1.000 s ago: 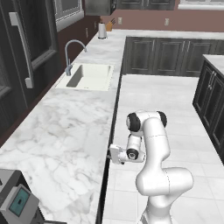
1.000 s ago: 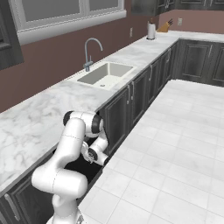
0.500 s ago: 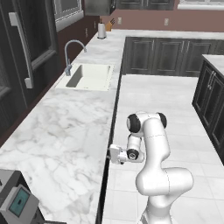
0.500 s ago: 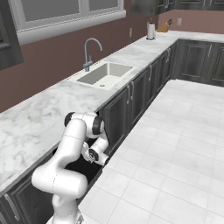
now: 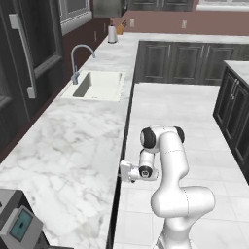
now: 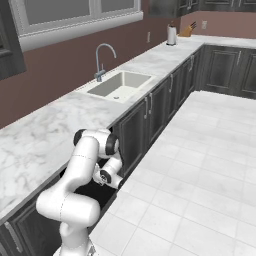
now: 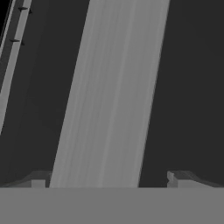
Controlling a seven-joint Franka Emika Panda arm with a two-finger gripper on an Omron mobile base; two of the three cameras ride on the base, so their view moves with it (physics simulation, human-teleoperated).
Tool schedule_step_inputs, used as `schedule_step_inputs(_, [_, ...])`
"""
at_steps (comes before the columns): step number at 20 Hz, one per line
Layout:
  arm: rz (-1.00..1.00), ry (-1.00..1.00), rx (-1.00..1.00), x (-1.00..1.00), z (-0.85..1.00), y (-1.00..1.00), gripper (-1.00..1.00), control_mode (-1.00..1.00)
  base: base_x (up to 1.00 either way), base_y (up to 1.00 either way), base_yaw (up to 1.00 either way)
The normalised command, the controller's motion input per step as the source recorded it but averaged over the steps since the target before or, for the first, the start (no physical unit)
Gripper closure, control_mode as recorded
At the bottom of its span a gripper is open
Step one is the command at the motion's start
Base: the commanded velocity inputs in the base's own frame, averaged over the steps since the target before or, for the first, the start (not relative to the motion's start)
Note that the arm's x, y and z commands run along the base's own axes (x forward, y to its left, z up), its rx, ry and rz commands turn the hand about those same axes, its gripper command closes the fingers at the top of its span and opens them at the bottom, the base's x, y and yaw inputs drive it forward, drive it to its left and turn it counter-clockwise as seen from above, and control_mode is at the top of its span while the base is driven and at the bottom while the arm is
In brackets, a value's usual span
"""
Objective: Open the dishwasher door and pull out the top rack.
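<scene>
White-veined marble counter [image 5: 68, 146] runs beside us; under its edge sits the flat black dishwasher door [image 6: 97, 192], upright and closed. Our end effector [image 5: 124, 171] is up against the door just below the counter edge, its tips [image 7: 181, 178] spread wide with a grey bar [image 7: 109, 96] between them, gripping nothing.

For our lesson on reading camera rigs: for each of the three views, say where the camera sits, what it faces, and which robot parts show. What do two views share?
Left base view: behind the arm's left, facing the marble counter; arm, claw.
Right base view: behind its right, facing the cabinets; arm.
Hand view: on the hand, facing the dishwasher door and a grey bar; open claw.
Shared: sink, faucet.
</scene>
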Motion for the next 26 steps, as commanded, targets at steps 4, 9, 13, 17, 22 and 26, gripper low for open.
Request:
schedule_step_inputs(4, [0.01,-0.02,0.0,0.0,0.0,0.5,-1.0,-1.0,0.0,0.0,0.0])
schedule_step_inputs(9, [0.0,0.0,0.0,0.19,0.0,0.64,1.0,-1.0,0.0,0.0,0.0])
schedule_step_inputs(13, [0.0,0.0,0.0,0.21,-0.01,0.47,1.0,-1.0,0.0,0.0,0.0])
schedule_step_inputs(17, [0.0,0.0,0.01,0.0,0.0,0.02,1.0,-1.0,0.0,0.0,0.0])
schedule_step_inputs(22, [0.0,0.0,0.03,-0.05,0.0,-0.12,1.0,-1.0,0.0,0.0,0.0])
schedule_step_inputs(26, [0.0,0.0,0.04,-0.06,0.0,-0.3,1.0,-1.0,0.0,0.0,0.0])
